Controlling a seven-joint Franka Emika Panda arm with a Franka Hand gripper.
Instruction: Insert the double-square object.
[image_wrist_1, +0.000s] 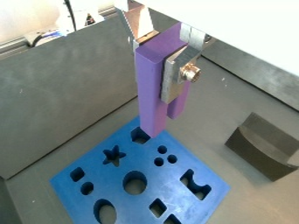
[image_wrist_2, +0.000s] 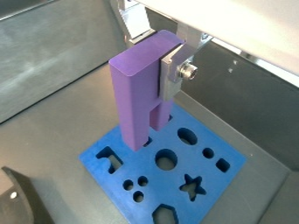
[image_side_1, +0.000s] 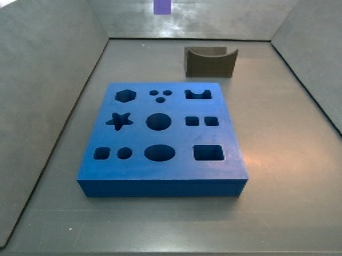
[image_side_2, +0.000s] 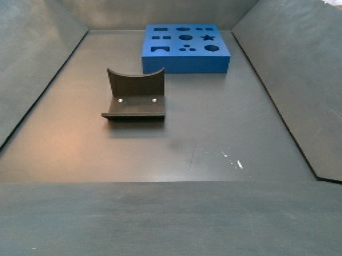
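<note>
My gripper (image_wrist_1: 162, 61) is shut on the double-square object (image_wrist_1: 155, 87), a lilac peg of two joined square bars, held upright by its upper part. It also shows in a wrist view (image_wrist_2: 138, 92). One silver finger (image_wrist_2: 177, 68) presses its side. The blue block with shaped holes (image_wrist_1: 128, 179) lies on the floor below the peg. In a side view only the peg's lower tip (image_side_1: 163, 6) shows at the frame's edge, high above and behind the block (image_side_1: 160, 135). The gripper is out of view in the side view showing the block (image_side_2: 187, 48) at the far end.
A dark grey curved holder (image_side_1: 210, 60) stands on the floor beyond the block, apart from it. It also shows in a side view (image_side_2: 134, 95) and a wrist view (image_wrist_1: 267, 144). Grey walls (image_side_1: 54, 90) slope up round the floor.
</note>
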